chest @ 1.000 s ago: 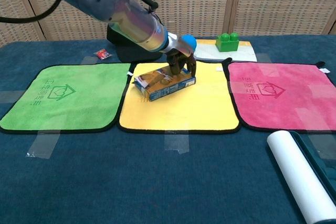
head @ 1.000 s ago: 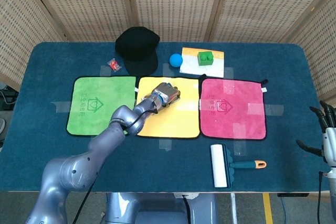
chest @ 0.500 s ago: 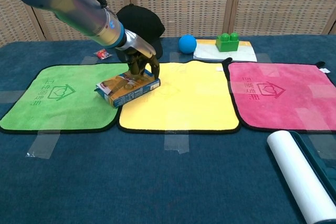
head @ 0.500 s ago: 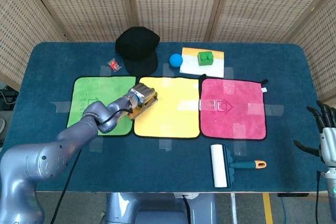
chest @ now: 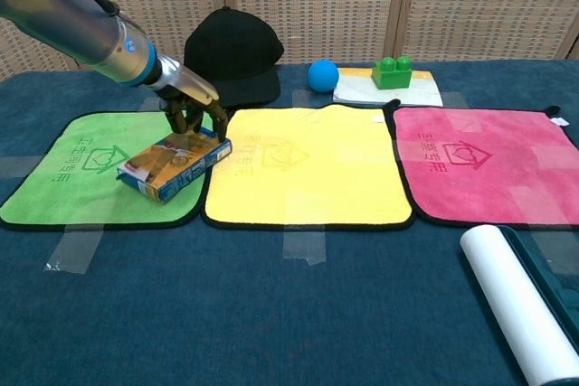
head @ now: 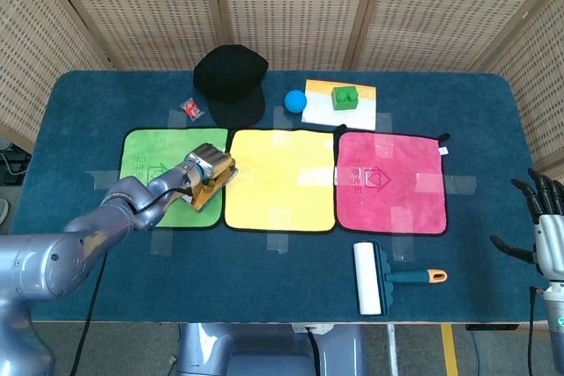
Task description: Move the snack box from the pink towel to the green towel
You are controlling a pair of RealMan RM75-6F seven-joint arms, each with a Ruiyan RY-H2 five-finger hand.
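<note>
Now cardboard snack box [chest: 172, 163] (rectangular) over terry green towel [chest: 63, 183].

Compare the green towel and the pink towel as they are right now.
The green towel has the snack box over it, gripped by the left hand; the pink towel lies bare. The green towel is leftmost in the row, the pink towel rightmost. Both lie flat, taped down, with a house-shaped logo.
</note>
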